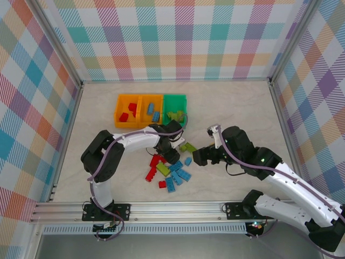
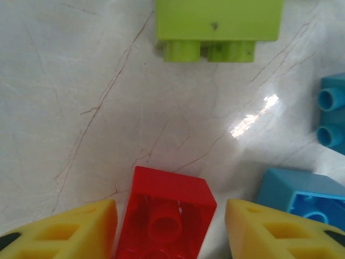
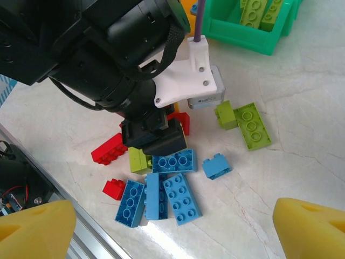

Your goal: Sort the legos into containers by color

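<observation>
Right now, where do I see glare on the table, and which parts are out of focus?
Left wrist view: a bright glare streak on the table; the red brick and the left pincer's fingers look soft. Right wrist view: a faint sheen below the blue bricks; the right pincer's fingers are blurred. Top external view: even light, no glare.

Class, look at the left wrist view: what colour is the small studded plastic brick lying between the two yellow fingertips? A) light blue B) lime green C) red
C: the red studded plastic brick sits between the left gripper's yellow fingertips.
</observation>
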Controlling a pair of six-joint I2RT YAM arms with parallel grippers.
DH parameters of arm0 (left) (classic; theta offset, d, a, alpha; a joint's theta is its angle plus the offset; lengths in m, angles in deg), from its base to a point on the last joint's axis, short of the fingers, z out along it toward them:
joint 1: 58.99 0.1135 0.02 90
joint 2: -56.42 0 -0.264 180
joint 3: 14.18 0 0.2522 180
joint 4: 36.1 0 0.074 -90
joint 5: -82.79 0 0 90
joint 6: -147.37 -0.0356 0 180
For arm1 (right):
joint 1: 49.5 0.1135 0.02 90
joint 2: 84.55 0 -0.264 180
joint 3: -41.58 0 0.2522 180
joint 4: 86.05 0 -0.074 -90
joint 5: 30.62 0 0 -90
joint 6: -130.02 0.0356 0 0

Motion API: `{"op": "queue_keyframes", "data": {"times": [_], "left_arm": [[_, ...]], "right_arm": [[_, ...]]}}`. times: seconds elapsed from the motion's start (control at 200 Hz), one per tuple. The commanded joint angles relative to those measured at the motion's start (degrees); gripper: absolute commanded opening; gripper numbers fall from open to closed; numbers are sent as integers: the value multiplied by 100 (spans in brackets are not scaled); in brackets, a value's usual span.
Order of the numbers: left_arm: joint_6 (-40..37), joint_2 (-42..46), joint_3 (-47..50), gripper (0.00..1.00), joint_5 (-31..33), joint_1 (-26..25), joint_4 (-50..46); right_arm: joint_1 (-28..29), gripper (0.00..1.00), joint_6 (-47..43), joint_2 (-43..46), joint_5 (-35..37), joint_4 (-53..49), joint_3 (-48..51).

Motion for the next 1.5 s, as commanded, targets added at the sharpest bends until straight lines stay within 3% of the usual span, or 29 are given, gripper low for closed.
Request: {"op": "queue_keyframes", "data": {"times": [0.0,0.21,0.42,0.565,0.73,0.88,1.02,1.145,1.23,1.395,1.495], "left_arm": [[79,-95,3,45,232,-106,152],[311,255,41,24,454,-128,538],[617,1352,-130,22,1333,193,894],[794,1835,-221,22,1958,1088,1271],[1207,1616,-554,22,1766,2466,1757],[1525,819,-1128,24,1452,3137,2011],[1686,25,-1720,26,1526,3406,1751],[1853,-253,-1843,36,1543,3521,1762],[1946,-239,-1840,51,1555,3591,1740],[1992,314,-1615,53,1273,3612,1816],[2190,1021,-1409,53,680,3574,1712]], "right_arm": [[-25,95,135,9,-61,-46,37],[-25,95,144,13,-149,-37,-59],[-25,95,161,-87,-518,216,-39],[-25,96,159,-102,-509,256,-35],[-28,95,192,-12,-509,256,-20],[-22,96,291,187,-415,196,59],[-25,96,396,392,-360,111,113],[-25,96,476,602,-231,20,165],[-25,96,526,710,-188,11,201],[-25,96,561,752,-83,65,309],[-25,96,613,598,86,80,330]]}}
